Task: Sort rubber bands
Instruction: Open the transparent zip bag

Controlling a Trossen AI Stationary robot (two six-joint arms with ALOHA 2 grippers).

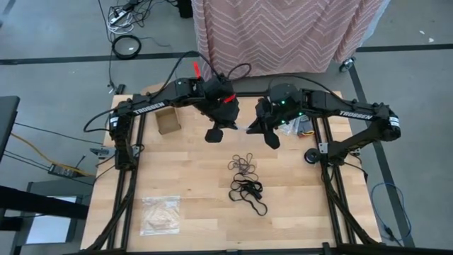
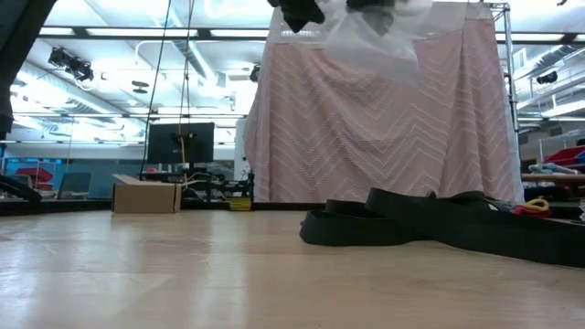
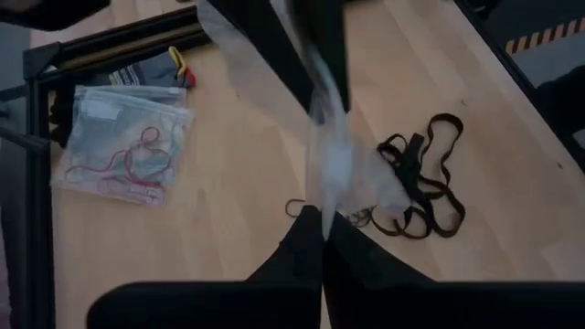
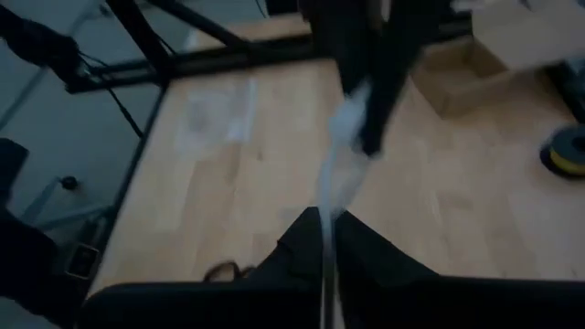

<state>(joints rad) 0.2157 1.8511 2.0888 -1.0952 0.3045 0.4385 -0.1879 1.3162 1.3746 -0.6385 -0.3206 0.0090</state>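
A clear plastic bag hangs high above the table's far middle. My left gripper and my right gripper face each other there, each shut on it. On the wood below lie small tan rubber bands and, nearer the front, larger black rubber bands in a loose heap. A second clear bag holding tan bands lies flat near the table's front left corner. My left gripper pinches an edge of the clear bag between its two fingers, slanting down from the table's far left. The film runs from them toward the other gripper, clear of the table. My right gripper pinches the bag's opposite edge between its two fingers, slanting down from the far right. The bag stretches away toward my left gripper's fingers and touches nothing below.
A small cardboard box stands at the far left of the table. A yellow and black roll sits near the box. Black frame rails line both sides. Bare wood lies between the bands and the flat bag.
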